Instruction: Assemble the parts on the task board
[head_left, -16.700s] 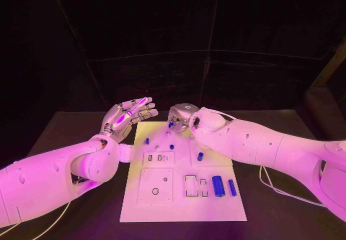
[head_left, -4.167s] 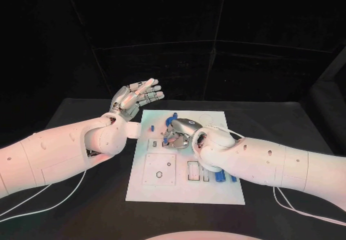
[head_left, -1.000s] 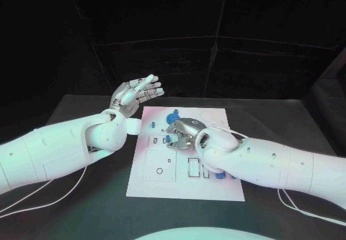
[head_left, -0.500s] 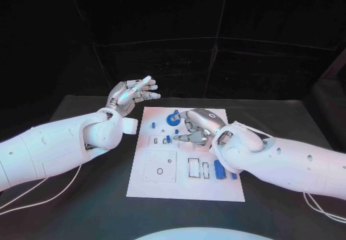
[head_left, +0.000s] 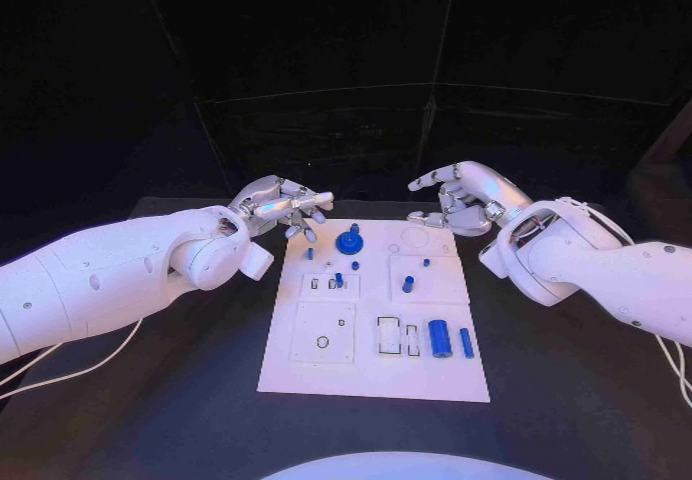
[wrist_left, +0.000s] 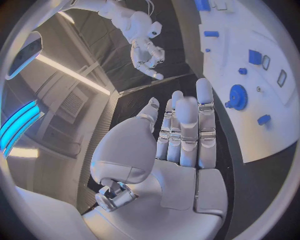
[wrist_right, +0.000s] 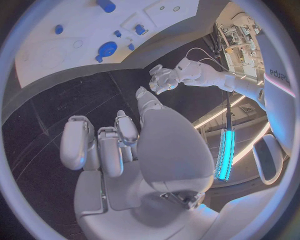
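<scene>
A: Leftmost, what does the left hand (head_left: 283, 207) show?
B: It hovers over the board's (head_left: 368, 375) far left corner, fingers loosely bent and slightly apart, holding nothing. In the left wrist view the fingers (wrist_left: 185, 131) lie side by side, some bent.
A: Board contents?
B: Gear (head_left: 349, 241) near the far edge, lying flat. Small pegs (head_left: 338, 279) stand nearer, left of centre; another peg (head_left: 408, 284) stands right of them. A cylinder (head_left: 438, 338) and a thinner pin (head_left: 466, 342) lie side by side at the near right.
A: Right hand (head_left: 463, 197)?
B: Raised beyond the far right corner, fingers curled and apart, nothing in them, clear of the board.
</scene>
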